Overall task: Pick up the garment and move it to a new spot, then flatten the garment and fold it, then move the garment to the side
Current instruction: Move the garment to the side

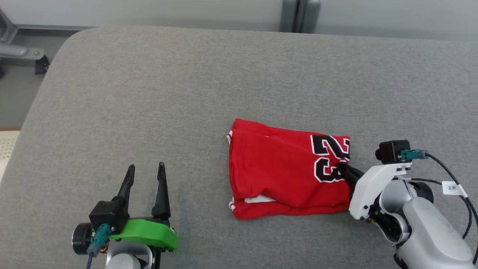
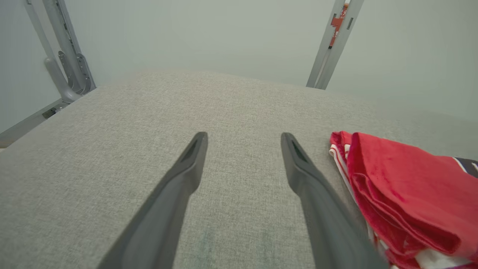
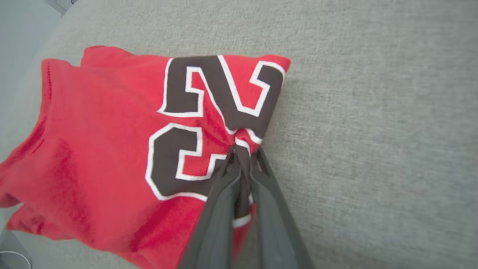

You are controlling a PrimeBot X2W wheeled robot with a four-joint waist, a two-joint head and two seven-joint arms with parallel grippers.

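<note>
Garment [image 3: 93,149] edge inside right hand [image 3: 244,151]

One red garment [image 1: 276,175] is lying on one grey surface [image 1: 186,93]. Two pincers are showing, the left pincer [image 1: 146,166] and the right pincer [image 1: 341,163], each carrying two dark fingers [image 1: 161,186].

From the head: looking forward and down over the grey cushion [image 1: 186,93]. From the left wrist: low, skimming it toward the wall [image 2: 224,33], garment [image 2: 403,186] at right edge. From the right wrist: close, angled down onto the garment. Shared by all: garment, cushion
</note>
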